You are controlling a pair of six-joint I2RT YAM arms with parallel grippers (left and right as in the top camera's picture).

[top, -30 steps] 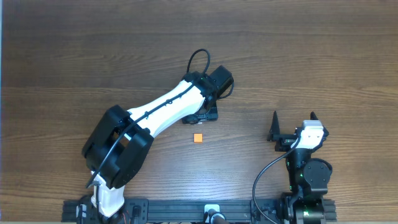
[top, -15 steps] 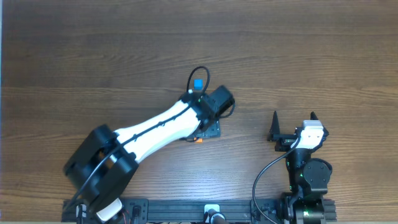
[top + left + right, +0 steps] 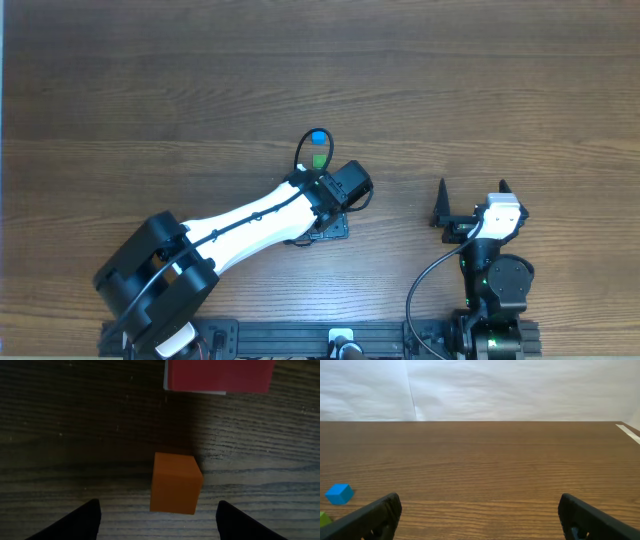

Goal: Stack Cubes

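Note:
An orange cube (image 3: 176, 482) rests on the wooden table, and my left gripper (image 3: 157, 505) hangs open just above it with a finger on either side, not touching it. In the top view the left gripper (image 3: 328, 225) covers that cube. Farther up the table sits a blue cube (image 3: 318, 138) with a green cube (image 3: 318, 158) close in front of it. The blue cube (image 3: 340, 493) and green cube (image 3: 324, 519) also appear in the right wrist view. My right gripper (image 3: 472, 184) stands open and empty at the right, well away from the cubes.
A red block (image 3: 220, 374) lies just beyond the orange cube, cut off by the left wrist view's edge. The wooden table (image 3: 500, 90) stretches bare around the cubes. A white backdrop (image 3: 520, 390) stands behind the far edge.
My left arm drew back toward its base, uncovering the blue and then the green cube. Its gripper now sits over the orange cube. The right arm stayed still.

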